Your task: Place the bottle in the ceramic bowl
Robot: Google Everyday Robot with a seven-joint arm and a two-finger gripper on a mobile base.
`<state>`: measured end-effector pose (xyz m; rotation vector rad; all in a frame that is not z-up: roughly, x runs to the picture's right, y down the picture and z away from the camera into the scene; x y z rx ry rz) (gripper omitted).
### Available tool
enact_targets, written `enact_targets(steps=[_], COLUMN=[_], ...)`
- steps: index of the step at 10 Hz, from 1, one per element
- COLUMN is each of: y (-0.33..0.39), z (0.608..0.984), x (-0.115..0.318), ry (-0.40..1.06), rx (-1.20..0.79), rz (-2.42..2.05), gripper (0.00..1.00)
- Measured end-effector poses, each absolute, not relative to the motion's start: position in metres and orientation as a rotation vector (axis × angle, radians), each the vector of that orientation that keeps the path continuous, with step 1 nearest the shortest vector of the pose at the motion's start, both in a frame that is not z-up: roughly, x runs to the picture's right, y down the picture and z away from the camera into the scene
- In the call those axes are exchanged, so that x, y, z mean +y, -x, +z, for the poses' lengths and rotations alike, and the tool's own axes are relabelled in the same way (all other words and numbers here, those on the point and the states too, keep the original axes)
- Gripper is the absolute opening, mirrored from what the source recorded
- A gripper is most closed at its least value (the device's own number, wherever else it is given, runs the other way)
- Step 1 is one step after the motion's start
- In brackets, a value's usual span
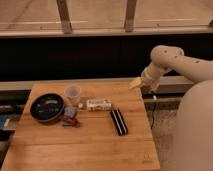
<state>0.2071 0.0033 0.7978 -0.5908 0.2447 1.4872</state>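
The near half of the wooden table is bare board along its front edge and both front corners. Farther in, one black bar lies right of centre, with open wood out to the right edge. One small red-and-blue packet sits just beside the one ceramic bowl near the left edge. The single bottle lies on its side mid-table (apart from the bowl). One translucent cup stands behind. The gripper hovers over the far right corner, fingers apart, holding nothing.
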Motion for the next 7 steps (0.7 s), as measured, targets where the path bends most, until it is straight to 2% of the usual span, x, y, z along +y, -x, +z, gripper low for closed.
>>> enact_targets(steps=[3,7], y=[-0.197,-0.122], z=[0.791,0.8], x=[-0.007,-0.014], ry=[0.581,0.617], rx=[0.214,0.182], rz=[1.387,1.133], gripper=[0.8,0.8])
